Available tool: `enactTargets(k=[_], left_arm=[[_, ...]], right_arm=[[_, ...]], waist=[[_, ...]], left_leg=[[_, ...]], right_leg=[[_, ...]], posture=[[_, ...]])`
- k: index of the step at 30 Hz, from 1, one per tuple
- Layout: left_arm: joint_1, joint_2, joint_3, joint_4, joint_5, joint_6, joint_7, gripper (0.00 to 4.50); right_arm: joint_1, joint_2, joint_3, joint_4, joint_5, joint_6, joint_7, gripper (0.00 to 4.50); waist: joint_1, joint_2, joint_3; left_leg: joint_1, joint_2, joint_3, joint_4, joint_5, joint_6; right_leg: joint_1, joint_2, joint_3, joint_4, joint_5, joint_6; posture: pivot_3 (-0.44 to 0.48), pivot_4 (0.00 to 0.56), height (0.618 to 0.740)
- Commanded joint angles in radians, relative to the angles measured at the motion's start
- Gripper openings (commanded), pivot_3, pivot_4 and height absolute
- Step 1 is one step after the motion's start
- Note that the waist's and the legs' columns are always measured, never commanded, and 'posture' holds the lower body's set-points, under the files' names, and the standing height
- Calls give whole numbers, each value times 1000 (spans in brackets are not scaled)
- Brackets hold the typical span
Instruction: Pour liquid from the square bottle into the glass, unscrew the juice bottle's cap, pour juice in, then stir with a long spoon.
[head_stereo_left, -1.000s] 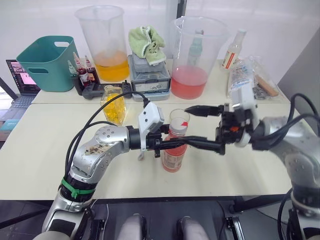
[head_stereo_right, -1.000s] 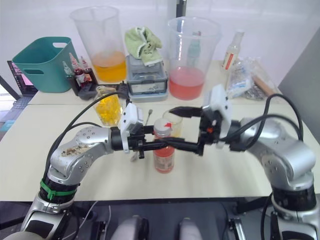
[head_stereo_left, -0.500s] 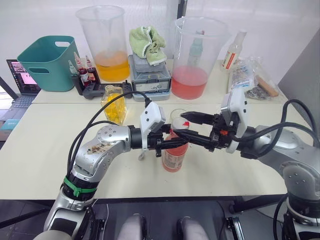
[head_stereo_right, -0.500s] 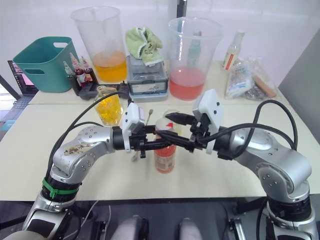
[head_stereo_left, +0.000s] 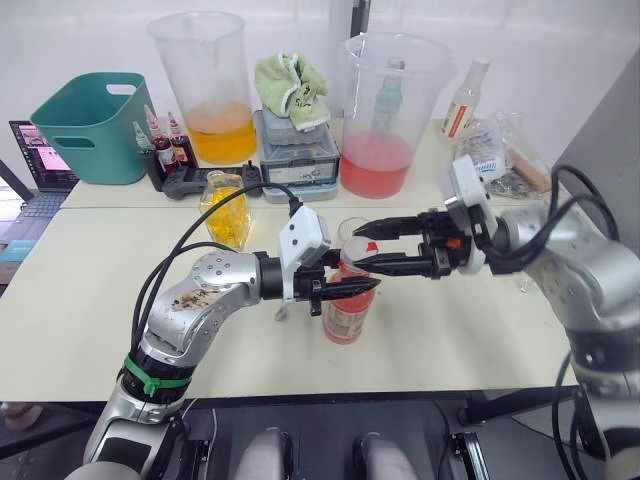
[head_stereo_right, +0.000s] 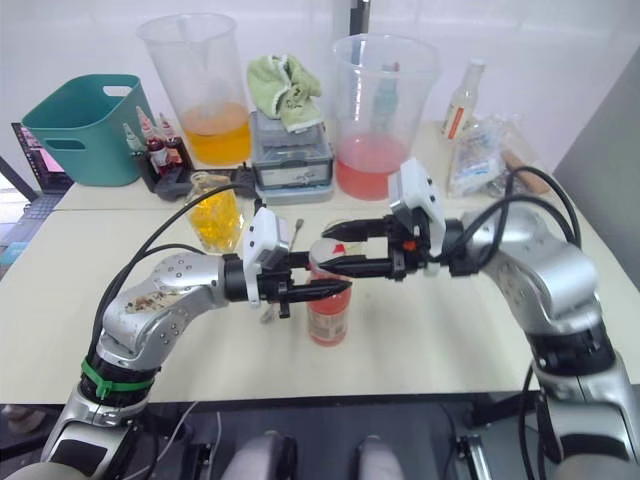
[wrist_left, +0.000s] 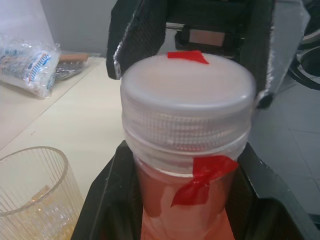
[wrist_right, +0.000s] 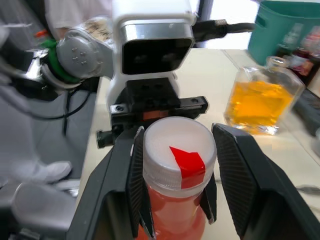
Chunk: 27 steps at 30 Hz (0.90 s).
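1. We start at the cap: white, marked with a strip of red tape, sitting screwed on top of the juice bottle, which stands upright on the counter near its front edge.
2. Our left gripper is clenched around the juice bottle just under the cap, pinning it in place (the left wrist view shows both black fingers hugging the neck).
3. Our right gripper comes in from the opposite side, fingers closed on either side of the cap; both press against it, so it has the cap in its grip.
4. Just behind the bottle stands the glass, with a little yellow liquid in the bottom, so the first pour looks done.
5. The square bottle sits further back on the left side of the counter, well apart from the action.
6. To do this step well, we judge the right gripper should keep hold of the cap's ribbed rim, then twist while the left keeps the bottle from turning or tipping toward the glass.
7. Beyond, the two big beakers line the back.
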Motion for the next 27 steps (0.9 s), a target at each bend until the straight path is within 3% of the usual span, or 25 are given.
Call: enactTargets(k=[1, 4, 7, 9, 14, 15, 21, 27], left_arm=[[9, -2, -12, -15, -13, 23, 0, 1563], [19, 3, -11, -29, -12, 28, 1, 1563], [24, 6, -13, -31, -9, 26, -1, 1563], [26, 7, -14, -29, -9, 22, -3, 1563], [33, 4, -21, -29, -7, 15, -2, 1563], [33, 3, -21, -30, -8, 15, -1, 1563], [34, 3, -24, -25, -9, 10, -8, 1563], [26, 2, -28, -15, -4, 5, -8, 1563]], right_arm=[[-100, 42, 42, 127, -73, -125, 161, 1624], [-238, 100, 70, 301, -95, -145, 293, 1624], [-291, 84, 78, 330, -68, -87, 341, 1624], [-306, 74, 62, 318, -42, -55, 341, 2651], [-277, 19, -30, 215, 2, 22, 284, 4311], [-261, 11, -53, 189, 6, 30, 255, 4462], [-32, -5, -212, -117, 56, 138, -26, 4462], [132, 59, -254, -357, 83, 275, -361, 4462]], waist=[[1, 0, 0], [-4, 0, 0], [-5, 0, 0], [-3, 0, 0], [5, 0, 0], [5, 0, 0], [5, 0, 0], [3, 1, 0]], left_leg=[[0, 0, 0, 0, 0, 0], [0, 0, 0, 0, 0, 0], [0, 1, 0, 0, 0, 0], [-1, 1, -1, 0, 0, 0], [-1, 0, -1, 0, -1, 0], [-1, 0, -1, 0, -1, 0], [-1, 1, -1, -1, -1, 0], [-1, 1, -1, -2, 0, 0]], right_leg=[[0, 0, 0, 0, 0, 0], [-1, 0, 0, 1, 0, 0], [-2, 0, 0, 2, 0, -1], [-2, -1, -1, 3, 0, -1], [-2, -2, -1, 2, 1, -1], [-2, -3, -1, 2, 1, -1], [-1, -3, 0, 2, 1, -1], [-1, -3, 0, 2, 1, -1]], posture=[[0, 150, 740], [0, 150, 740], [0, 150, 740], [0, 150, 740], [0, 150, 740], [0, 150, 740], [0, 150, 740], [0, 150, 740]])
